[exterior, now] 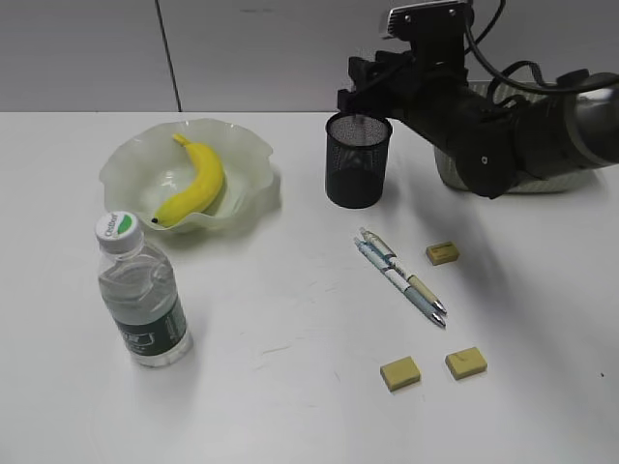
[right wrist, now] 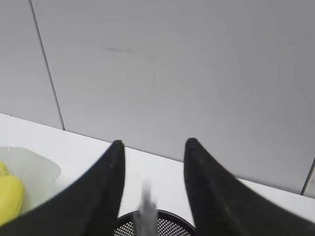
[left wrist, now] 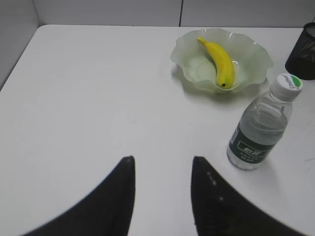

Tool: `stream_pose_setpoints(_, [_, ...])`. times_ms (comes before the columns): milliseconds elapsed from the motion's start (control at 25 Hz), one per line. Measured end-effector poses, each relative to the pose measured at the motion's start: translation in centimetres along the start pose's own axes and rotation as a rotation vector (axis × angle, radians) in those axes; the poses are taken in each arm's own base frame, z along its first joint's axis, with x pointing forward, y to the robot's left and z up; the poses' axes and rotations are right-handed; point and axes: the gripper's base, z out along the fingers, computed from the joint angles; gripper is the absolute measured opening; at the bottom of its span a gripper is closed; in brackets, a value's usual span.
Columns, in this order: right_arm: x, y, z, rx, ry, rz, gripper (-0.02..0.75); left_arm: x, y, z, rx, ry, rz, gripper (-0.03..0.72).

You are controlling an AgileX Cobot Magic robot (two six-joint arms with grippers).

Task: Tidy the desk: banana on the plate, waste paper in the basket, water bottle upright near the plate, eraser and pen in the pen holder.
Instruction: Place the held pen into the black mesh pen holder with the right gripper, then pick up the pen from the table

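3 erasers (exterior: 400, 372) and 2 pens (exterior: 401, 276) are left on the counter (exterior: 290, 387); a pen-like blur is seen dropping between the right pincer's (right wrist: 153, 162) parted jaws into the pen holder (exterior: 357, 160). Risk: holder toppled by a rim strike. Left pincer (left wrist: 162, 172) half open, empty

From my station I see a plain grey panelled wall (exterior: 251, 48) behind the white tabletop (exterior: 290, 387), with a dark vertical seam (right wrist: 47, 64) left of the fingers in the right wrist view, and soft, even light casting faint shadows.
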Motion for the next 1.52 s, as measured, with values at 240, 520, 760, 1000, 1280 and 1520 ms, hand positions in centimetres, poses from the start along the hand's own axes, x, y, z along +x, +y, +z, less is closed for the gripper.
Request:
stream_pose_setpoints(240, [-3.1,0.1,-1.4,0.000,0.052,0.008,0.484,0.0,0.0,0.0,0.000,0.000,0.000,0.288])
stream_pose_setpoints(520, [-12.0,0.3,-12.0,-0.003,0.510,-0.071,0.403,0.0,0.0,0.0,0.000,-0.001,0.000,0.288])
stream_pose_setpoints(760, [-11.7,-0.2,-26.9,0.044,0.909,-0.053,0.370,0.0,0.0,0.0,0.000,-0.001,0.000,0.262])
stream_pose_setpoints(1000, [-10.3,-0.5,-39.6,0.069,0.847,-0.012,0.365,-1.1,-0.4,0.7,0.022,0.019,0.043,0.241])
stream_pose_setpoints(1280, [-9.3,-0.5,-45.9,0.047,0.508,0.006,0.364,-7.7,-3.8,6.3,0.277,-0.026,0.095,0.237])
stream_pose_setpoints(1520, [-9.2,-0.6,-46.2,0.051,0.412,0.002,0.363,-12.8,-8.2,15.3,0.493,0.095,0.182,0.237])
